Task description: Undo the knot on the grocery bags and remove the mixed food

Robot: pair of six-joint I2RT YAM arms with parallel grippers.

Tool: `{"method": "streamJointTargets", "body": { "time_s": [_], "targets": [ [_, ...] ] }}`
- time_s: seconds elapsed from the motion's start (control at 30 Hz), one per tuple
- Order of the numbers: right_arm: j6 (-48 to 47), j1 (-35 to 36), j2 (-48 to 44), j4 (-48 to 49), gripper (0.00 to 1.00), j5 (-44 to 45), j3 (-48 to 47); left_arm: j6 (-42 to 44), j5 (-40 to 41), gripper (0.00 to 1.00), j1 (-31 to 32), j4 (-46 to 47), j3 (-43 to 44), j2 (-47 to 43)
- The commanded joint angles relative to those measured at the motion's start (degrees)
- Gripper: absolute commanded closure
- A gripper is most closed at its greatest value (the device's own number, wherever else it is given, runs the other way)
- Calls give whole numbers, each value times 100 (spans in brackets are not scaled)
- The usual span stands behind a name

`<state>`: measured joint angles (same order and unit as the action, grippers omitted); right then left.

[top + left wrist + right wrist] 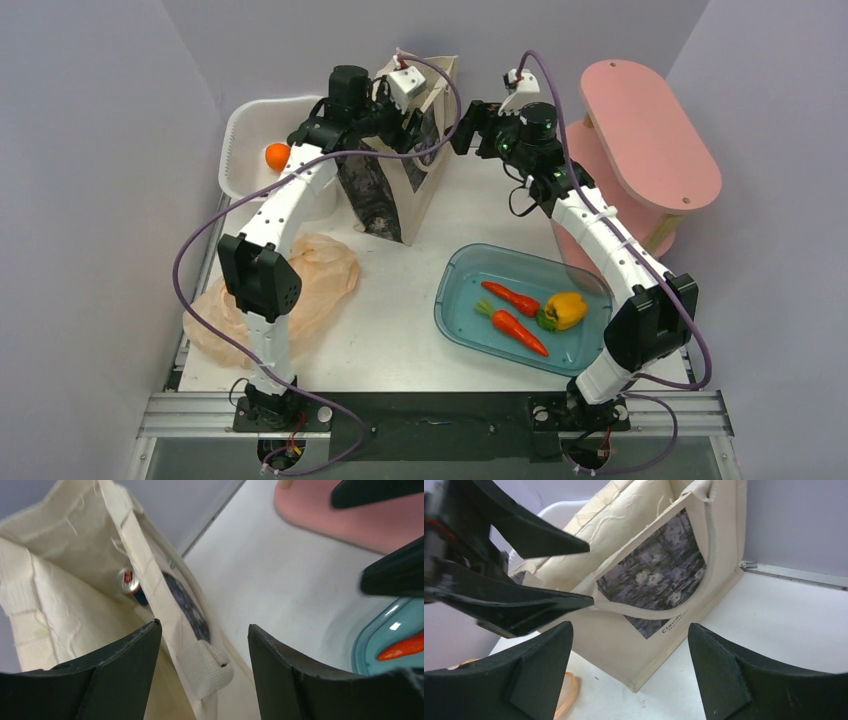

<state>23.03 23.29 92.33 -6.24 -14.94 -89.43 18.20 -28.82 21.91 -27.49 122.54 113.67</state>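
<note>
Left hand (204, 627) is placed over the mouth of the canvas tote (418, 190), its two fingers standing about half apart. One finger is inside the bag and the other outside, so the cream wall and the sewn strap end pass between them. The fingers do not press on the cloth, so the hand holds nothing for now. This position seems chosen to pinch the rim and keep the mouth wide.

The right hand (630, 626) waits just beside the tote, on the side with the dark floral panel. Its jaws are spread almost fully and nothing is in them. It looks ready to reach inside once the opening is held.

Deep in the tote lies a blue-silver can (127, 580), on its side against the wall; this is probably the next thing to take out. Two carrots (515, 315) already lie in the teal tray (450, 290) together with a yellow pepper (565, 310).

The peach plastic bag (320, 275) lies flat and slack on the desk (400, 330) near the left arm, so it is likely emptied. Its knot cannot be seen from here. No avocado or bottle is visible in any view.
</note>
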Motion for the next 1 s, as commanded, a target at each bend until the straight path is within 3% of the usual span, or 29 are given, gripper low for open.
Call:
{"method": "streamJointTargets", "body": {
  "time_s": [0.0, 0.1, 0.17, 0.2, 0.27, 0.4, 0.6, 0.77, 0.97],
  "targets": [
    [-98, -155, -340, 159, 20, 120, -110, 104, 1216, 38, 86, -413, -34, 98],
    [-92, -177, -368, 271, 20, 104, -21, 416, 1812, 42, 198, -499, -277, 62],
    [-104, -186, -366, 283, 20, 61, -4, 646, 1729, 66, 274, -758, -301, 2],
    [-118, -189, -348, 288, 20, 48, -22, 821, 1273, 89, 293, -864, -319, -44],
    [-123, -211, -309, 293, 20, -38, -74, 1261, 297, 100, 277, -1103, -599, -322],
    [-41, -254, -271, 430, 20, -103, -102, 2353, -805, 100, 321, -998, -1751, -1166],
    [-156, -214, -260, 458, 23, -456, -98, 4425, -1693, 100, 357, -3569, -1112, -1169],
    [-755, 115, -246, 123, 31, -807, -158, 4661, -1709, 100, 640, -4221, -1403, -1349],
    [-1739, 675, -290, -865, 48, -848, 33, 4217, -1703, 100, 1240, -3593, -2655, -2002]
  ]
}}
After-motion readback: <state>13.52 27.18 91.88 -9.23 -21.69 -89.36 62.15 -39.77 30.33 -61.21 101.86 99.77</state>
